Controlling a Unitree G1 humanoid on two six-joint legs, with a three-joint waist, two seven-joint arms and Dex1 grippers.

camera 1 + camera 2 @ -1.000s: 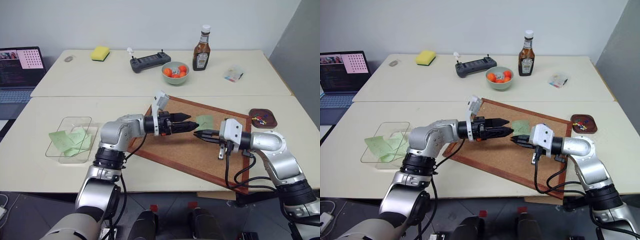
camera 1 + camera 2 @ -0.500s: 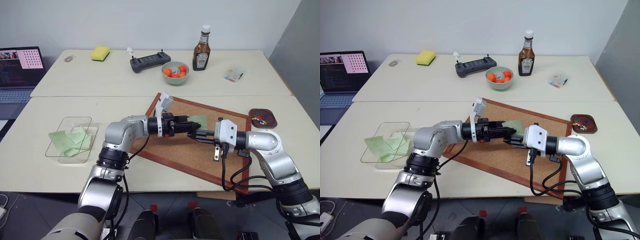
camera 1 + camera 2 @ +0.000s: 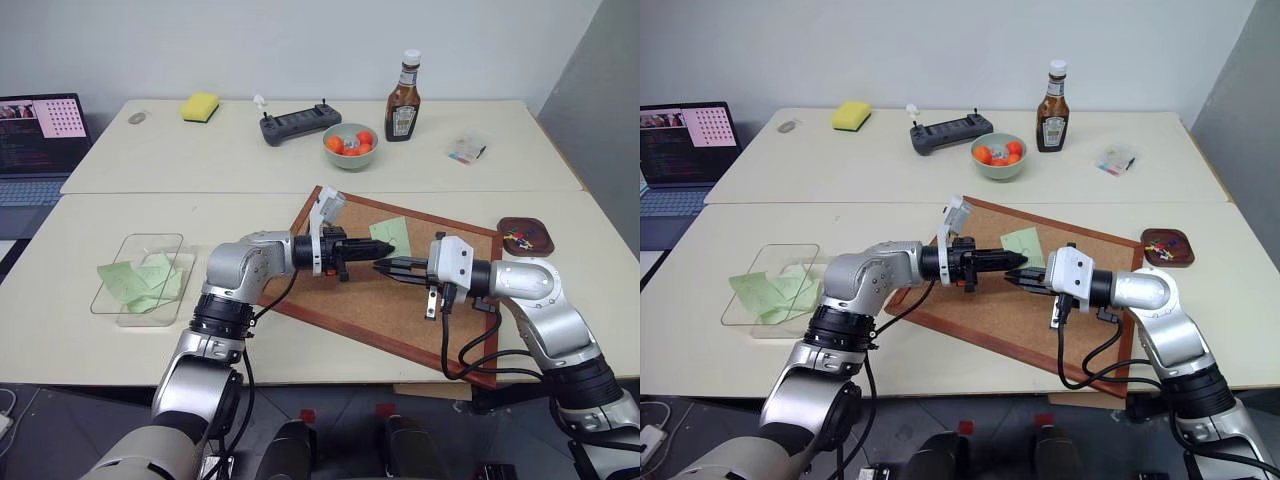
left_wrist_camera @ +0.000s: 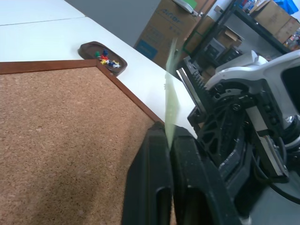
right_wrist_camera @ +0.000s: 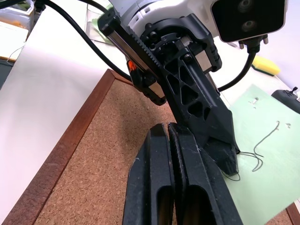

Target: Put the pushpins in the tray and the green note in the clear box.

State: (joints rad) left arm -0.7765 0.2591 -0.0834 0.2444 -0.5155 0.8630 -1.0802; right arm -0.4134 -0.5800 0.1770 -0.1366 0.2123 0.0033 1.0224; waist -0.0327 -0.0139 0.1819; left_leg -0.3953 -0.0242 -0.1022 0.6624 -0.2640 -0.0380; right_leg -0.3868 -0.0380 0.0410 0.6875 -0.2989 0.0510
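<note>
Over the cork board (image 3: 400,300) my left gripper (image 3: 385,247) pinches the green note (image 3: 392,236) by its edge; my right gripper (image 3: 385,266) sits closed, empty

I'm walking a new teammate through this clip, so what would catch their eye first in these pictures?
First, the two grippers meeting tip to tip above the cork board in the middle of the near table: the left gripper is shut on the edge of the green note, and the right gripper is shut just beside it. Next, the clear box at the near left already holds green notes, and the tray of pushpins sits right of the board.
</note>
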